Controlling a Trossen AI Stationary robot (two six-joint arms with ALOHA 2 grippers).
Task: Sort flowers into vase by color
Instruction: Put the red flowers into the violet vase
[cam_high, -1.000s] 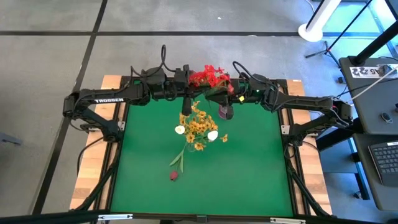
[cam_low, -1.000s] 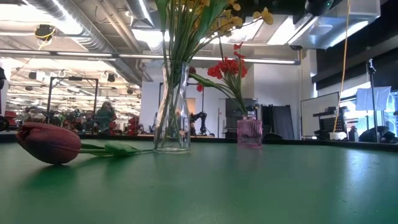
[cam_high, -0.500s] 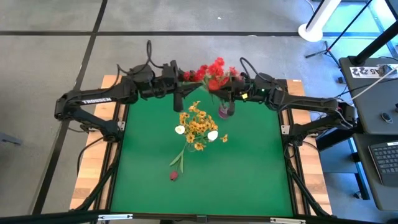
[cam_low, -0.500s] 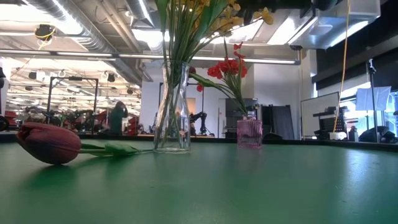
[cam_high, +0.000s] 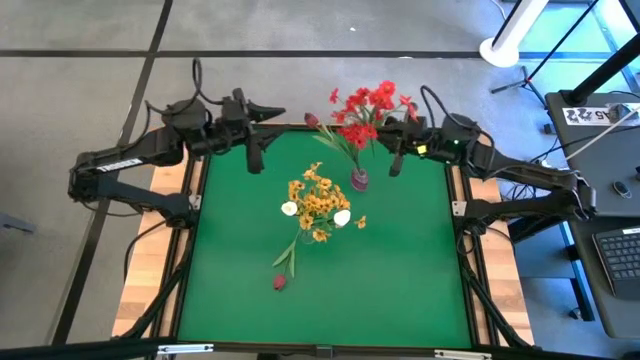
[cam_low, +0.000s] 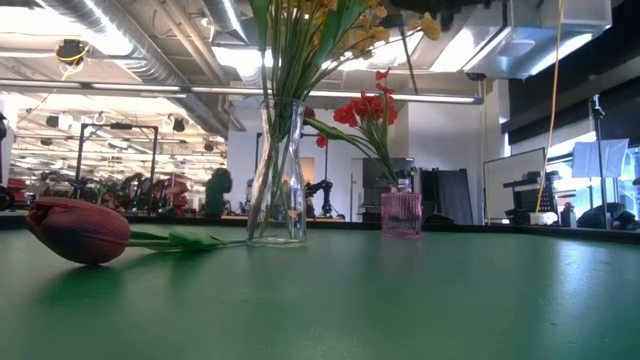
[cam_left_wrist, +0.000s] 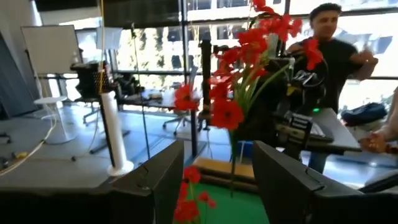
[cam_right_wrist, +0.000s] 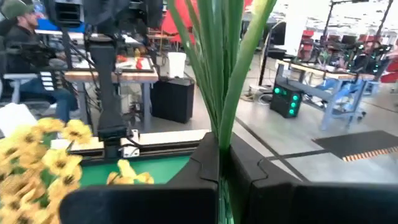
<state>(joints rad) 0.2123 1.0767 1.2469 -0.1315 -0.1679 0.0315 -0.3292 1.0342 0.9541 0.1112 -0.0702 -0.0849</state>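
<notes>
Red flowers (cam_high: 365, 105) stand with their stems in a small pink vase (cam_high: 358, 180) near the table's far edge. Yellow flowers (cam_high: 318, 200) and two white buds (cam_high: 289, 209) stand in a clear glass vase (cam_low: 277, 180) at mid table. A dark maroon bud (cam_high: 279, 282) lies on its side on the mat, stem pointing toward the clear vase. My left gripper (cam_high: 252, 165) hangs open and empty at the far left. My right gripper (cam_high: 393, 168) is shut, just right of the pink vase. In its wrist view the green stems (cam_right_wrist: 221, 81) are held between the fingertips.
The green mat (cam_high: 400, 290) lies bare in front and to the right of the vases. Wooden table edges (cam_high: 135, 290) flank it. People show in the room beyond: one behind the red flowers (cam_left_wrist: 329, 37), one seated at a desk (cam_right_wrist: 18, 37).
My left gripper has opened and drawn back toward the table's far left corner, away from the red flowers. My right gripper, still shut, has drawn back toward the right edge, away from the pink vase. The red flowers, some in the vase and some in my right gripper, are no longer covered by the arms.
</notes>
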